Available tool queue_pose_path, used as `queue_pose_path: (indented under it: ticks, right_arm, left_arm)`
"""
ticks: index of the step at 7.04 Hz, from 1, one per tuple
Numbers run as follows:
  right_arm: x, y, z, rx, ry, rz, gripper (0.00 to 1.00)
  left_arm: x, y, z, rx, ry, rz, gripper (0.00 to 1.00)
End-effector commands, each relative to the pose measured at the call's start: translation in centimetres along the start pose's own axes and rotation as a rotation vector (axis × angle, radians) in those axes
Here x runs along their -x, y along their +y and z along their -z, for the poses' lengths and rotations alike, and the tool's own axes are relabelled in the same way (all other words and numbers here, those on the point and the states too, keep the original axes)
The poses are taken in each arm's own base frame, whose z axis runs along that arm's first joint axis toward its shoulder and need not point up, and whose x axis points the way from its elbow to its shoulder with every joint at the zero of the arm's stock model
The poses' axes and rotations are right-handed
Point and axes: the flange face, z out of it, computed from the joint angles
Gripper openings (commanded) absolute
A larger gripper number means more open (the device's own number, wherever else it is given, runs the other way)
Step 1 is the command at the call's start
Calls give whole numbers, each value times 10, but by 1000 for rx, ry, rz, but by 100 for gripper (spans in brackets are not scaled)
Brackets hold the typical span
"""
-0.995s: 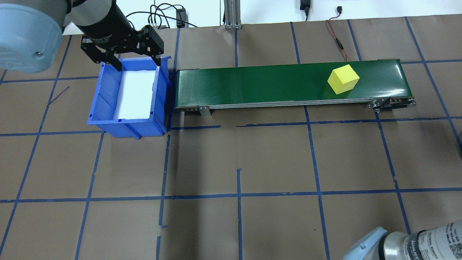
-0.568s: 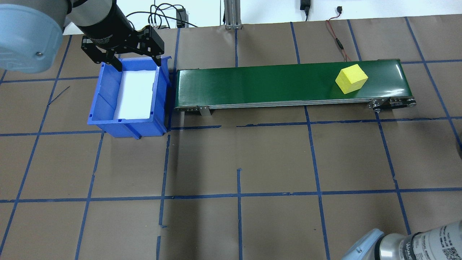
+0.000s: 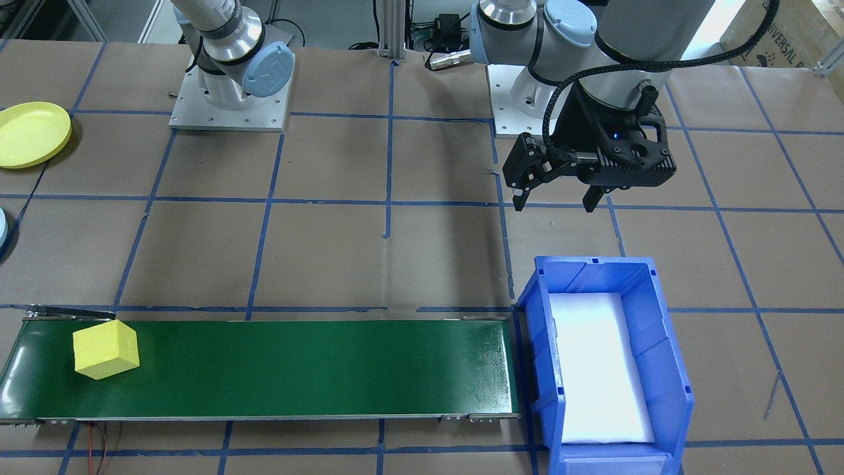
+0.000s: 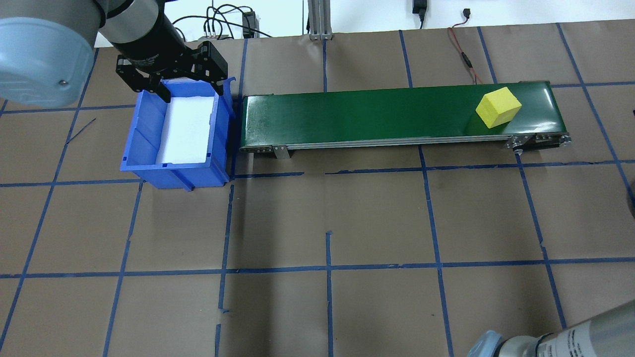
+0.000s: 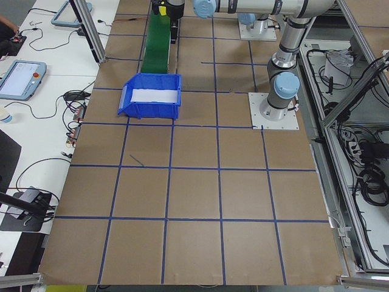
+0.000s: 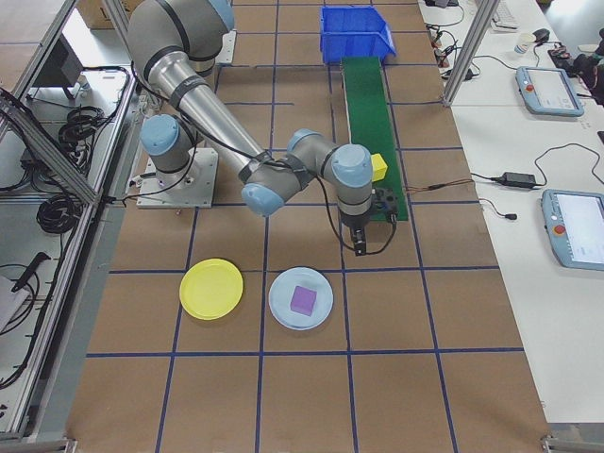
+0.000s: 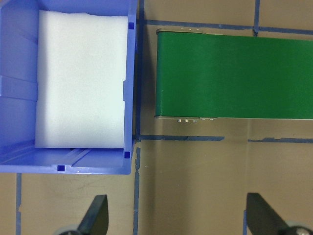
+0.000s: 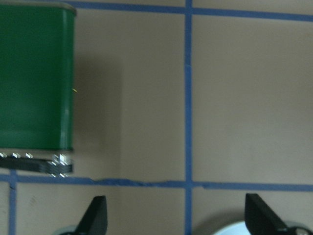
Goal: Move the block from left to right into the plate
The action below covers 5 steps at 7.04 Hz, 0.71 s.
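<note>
The yellow block (image 4: pixel 498 107) sits on the green conveyor belt (image 4: pixel 372 116) close to its right end, also seen in the front view (image 3: pixel 105 349) and the right side view (image 6: pixel 378 168). My right gripper (image 8: pixel 176 215) is open and empty, hanging over the table just past that belt end (image 8: pixel 34 73). A yellow plate (image 6: pixel 211 288) and a light blue plate (image 6: pixel 283 283) holding a purple block (image 6: pixel 302 300) lie on the table beyond it. My left gripper (image 4: pixel 171 82) stands open and empty high above the table by the near right corner of the blue bin (image 4: pixel 144 129).
The blue bin (image 3: pixel 666 356) with white foam inside stands at the belt's left end (image 7: pixel 234 78). Cables and a metal post sit at the table's far edge. Blue tape lines grid the brown table. The yellow plate (image 3: pixel 33 134) lies near my right arm's base.
The yellow block has travelled right along the belt toward its right end. My left gripper has barely shifted near the bin. My right arm has shifted at the view's lower right.
</note>
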Motion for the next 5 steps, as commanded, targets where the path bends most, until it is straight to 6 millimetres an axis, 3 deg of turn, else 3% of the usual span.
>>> queue_pose_path:
  ticks: [1,2,3,5]
  right_arm:
    - [72,-36,-11,23,-83,-24,100]
    - [105,-51,-11,-9,-131,57,100]
    - [123,-54,-17,-8,-172,92,100]
    - [128,-61,-51,-31,-268,168,100]
  left_arm:
    - [1,0,-1,-1,0,0,100]
    - [2,0,-2,0,0,1,100]
    - [2,-1,-3,0,0,1,100]
    - [2,0,-2,-1,0,1,100]
